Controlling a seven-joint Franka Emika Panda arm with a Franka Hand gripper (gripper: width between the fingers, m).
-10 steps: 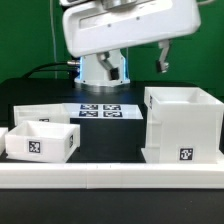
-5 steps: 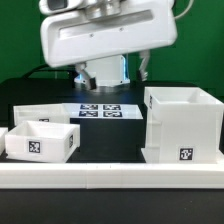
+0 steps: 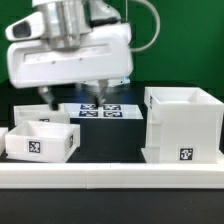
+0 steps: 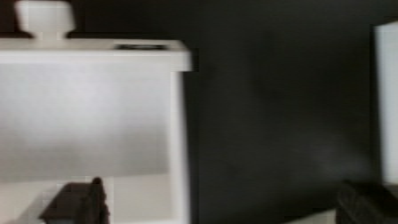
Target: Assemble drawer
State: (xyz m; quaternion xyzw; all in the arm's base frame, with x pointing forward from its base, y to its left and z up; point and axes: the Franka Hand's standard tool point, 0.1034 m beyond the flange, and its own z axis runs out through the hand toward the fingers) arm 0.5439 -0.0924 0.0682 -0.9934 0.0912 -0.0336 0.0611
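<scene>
The tall square white housing [image 3: 183, 125] stands at the exterior view's right, with a tag low on its front. A shallow white tray [image 3: 40, 141] with a tag sits at the exterior view's left, and a second white tray [image 3: 38, 112] lies just behind it. My gripper [image 3: 72, 97] hangs open and empty above these trays, apart from them. In the wrist view a white tray [image 4: 93, 110] with a knob [image 4: 43, 18] fills one side. One dark finger [image 4: 75, 203] is over it; the gripper [image 4: 219, 205] spans its edge and dark table.
The marker board [image 3: 105, 110] lies at the back middle of the black table. A long white rail [image 3: 110, 175] runs along the front edge. A white edge [image 4: 388, 60] shows at the side of the wrist view; I cannot tell what it belongs to.
The gripper has moved down and toward the exterior view's left, from above the marker board to above the trays. The drawer parts have not moved.
</scene>
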